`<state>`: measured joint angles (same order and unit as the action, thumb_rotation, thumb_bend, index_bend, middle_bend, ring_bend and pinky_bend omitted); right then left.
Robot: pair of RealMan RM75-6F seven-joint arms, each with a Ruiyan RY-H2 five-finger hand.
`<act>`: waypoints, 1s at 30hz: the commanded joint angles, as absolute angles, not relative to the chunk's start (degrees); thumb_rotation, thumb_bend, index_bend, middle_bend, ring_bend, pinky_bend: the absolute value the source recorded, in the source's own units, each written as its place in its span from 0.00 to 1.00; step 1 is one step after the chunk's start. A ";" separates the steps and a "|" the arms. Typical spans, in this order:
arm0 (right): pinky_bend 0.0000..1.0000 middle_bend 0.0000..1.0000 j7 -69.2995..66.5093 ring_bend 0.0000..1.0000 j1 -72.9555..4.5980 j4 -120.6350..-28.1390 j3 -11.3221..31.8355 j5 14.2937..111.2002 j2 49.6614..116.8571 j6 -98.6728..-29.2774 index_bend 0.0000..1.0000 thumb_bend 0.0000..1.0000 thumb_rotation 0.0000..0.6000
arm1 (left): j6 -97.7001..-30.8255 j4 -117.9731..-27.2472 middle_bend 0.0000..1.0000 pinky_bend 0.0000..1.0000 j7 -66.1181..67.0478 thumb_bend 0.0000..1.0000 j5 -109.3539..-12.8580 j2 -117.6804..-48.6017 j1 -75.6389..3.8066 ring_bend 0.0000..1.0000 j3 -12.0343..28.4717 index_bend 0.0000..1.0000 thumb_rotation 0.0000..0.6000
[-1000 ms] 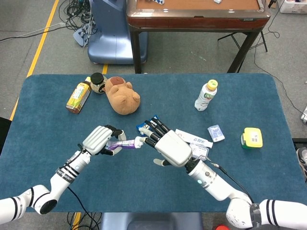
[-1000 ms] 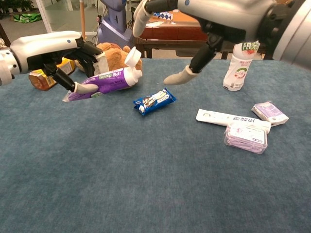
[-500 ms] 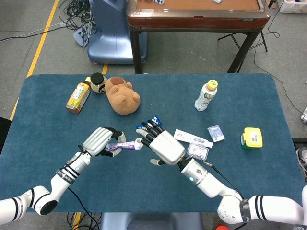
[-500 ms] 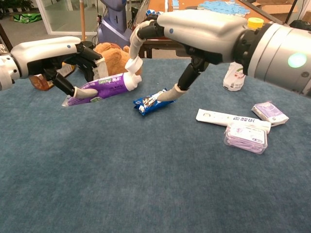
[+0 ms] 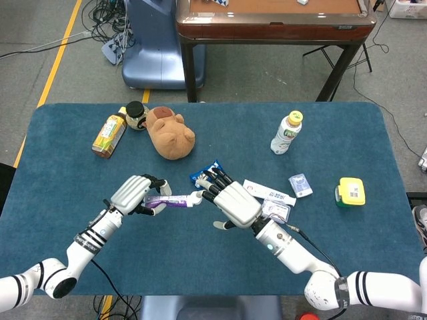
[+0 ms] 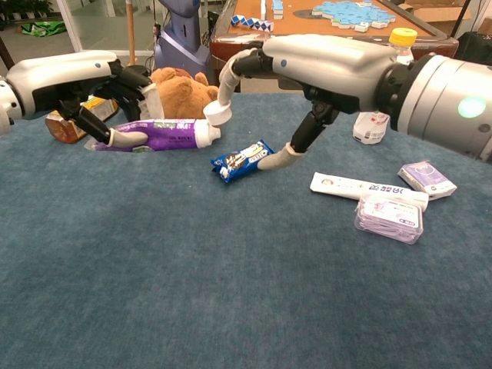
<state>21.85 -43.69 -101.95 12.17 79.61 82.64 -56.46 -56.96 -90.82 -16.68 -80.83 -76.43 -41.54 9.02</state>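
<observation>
Chest view | left hand (image 6: pixel 115 84) fingers wrapped round purple tube (image 6: pixel 161 134), holding it level | right hand (image 6: pixel 307 69) open, one fingertip against white cap (image 6: pixel 217 114) at its nozzle.

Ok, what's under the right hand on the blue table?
Under the right hand lies a blue snack packet; in the head view only its end shows past the fingers. The white box beside it runs partly beneath the hand too.
</observation>
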 commanded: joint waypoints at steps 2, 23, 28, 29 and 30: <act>0.00 0.16 21.02 0.00 -43.75 -101.30 11.66 79.77 83.00 -56.85 0.29 0.07 1.00 | -56.85 -90.88 0.67 0.33 -17.61 0.58 -80.75 -76.17 -41.40 0.44 9.03 0.57 1.00; 0.00 0.16 17.35 0.00 -44.02 -97.91 10.28 78.83 85.18 -57.40 0.29 0.07 1.00 | -56.46 -90.78 0.67 0.34 -24.23 0.59 -80.05 -75.12 -41.15 0.44 10.21 0.57 1.00; 0.00 0.16 15.94 0.00 -43.96 -96.74 10.24 79.09 86.43 -58.10 0.29 0.07 1.00 | -56.13 -91.34 0.67 0.34 -26.01 0.59 -79.50 -74.63 -41.03 0.44 10.56 0.57 1.00; 0.00 0.16 15.55 0.00 -43.95 -96.50 10.35 79.16 86.79 -58.37 0.29 0.07 1.00 | -55.94 -91.53 0.67 0.34 -26.61 0.59 -79.32 -74.50 -41.02 0.44 10.65 0.57 1.00; 0.00 0.16 15.27 0.00 -43.95 -96.30 10.44 79.23 87.10 -58.59 0.29 0.07 1.00 | -55.78 -91.65 0.67 0.34 -27.05 0.59 -79.20 -74.42 -41.02 0.44 10.71 0.57 1.00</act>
